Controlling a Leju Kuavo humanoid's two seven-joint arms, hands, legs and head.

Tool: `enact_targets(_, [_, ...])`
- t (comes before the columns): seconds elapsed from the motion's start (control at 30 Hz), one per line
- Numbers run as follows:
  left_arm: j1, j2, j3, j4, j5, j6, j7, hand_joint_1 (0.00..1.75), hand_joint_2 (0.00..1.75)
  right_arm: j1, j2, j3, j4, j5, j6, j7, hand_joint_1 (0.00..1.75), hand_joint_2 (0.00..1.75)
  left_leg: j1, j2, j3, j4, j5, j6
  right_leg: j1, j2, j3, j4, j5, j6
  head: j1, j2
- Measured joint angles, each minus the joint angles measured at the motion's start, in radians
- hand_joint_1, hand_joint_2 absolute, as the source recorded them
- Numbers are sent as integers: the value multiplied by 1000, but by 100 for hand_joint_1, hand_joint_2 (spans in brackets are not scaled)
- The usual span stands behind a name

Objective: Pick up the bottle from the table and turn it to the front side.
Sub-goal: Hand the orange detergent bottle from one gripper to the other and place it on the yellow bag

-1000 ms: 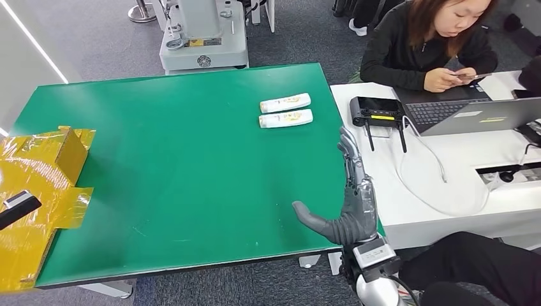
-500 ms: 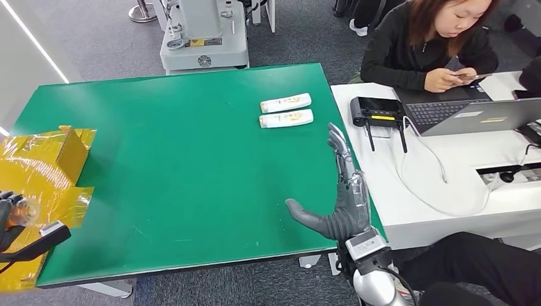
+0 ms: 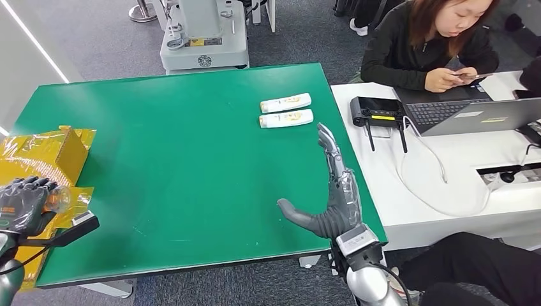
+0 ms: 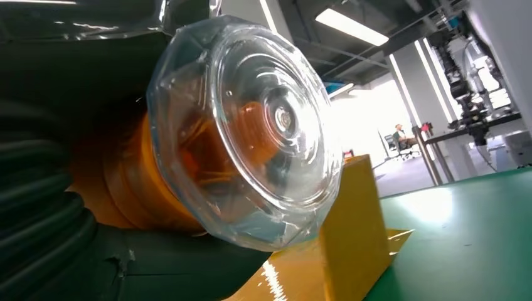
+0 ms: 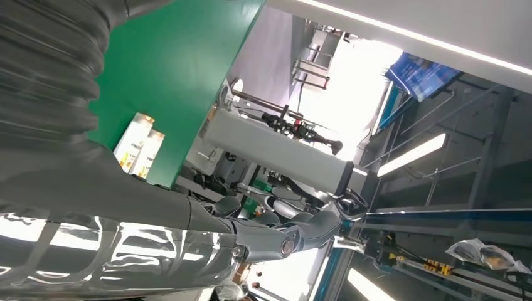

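My left hand [image 3: 24,205] grips a bottle with an orange neck and a clear plastic cap beside the green worktop [image 3: 178,166]; right hand [image 3: 332,197] spread empty. Likely light, slick: hold mid-body.

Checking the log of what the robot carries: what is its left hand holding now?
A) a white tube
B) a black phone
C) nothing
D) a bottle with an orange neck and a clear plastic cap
D: the left hand grips the bottle with the clear plastic cap, seen close in the left wrist view.
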Motion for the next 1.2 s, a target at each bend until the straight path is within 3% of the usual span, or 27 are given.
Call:
enact_targets(0.37, [-88,-92,-97,162,-3,21,37,175,175,27,1,6,-2,39,-9,11,0,175,0,0,0,0,0,0,0,0,0,0,0,0,0,0])
enact_targets(0.7, [-122,-154,-121,292,5,23,44,175,175,68,1,6,-28,69,8,28,0,175,0,0,0,0,0,0,0,1,0,0,0,0,0,0])
enact_targets(0.9, [-145,-189,-122,382,-24,37,103,175,175,85,8,6,-35,111,18,37,0,175,0,0,0,0,0,0,0,0,0,0,0,0,0,0])
enact_targets(1.2, [-174,-209,-122,453,-43,46,143,175,175,95,21,5,-45,132,31,49,0,175,0,0,0,0,0,0,0,0,0,0,0,0,0,0])
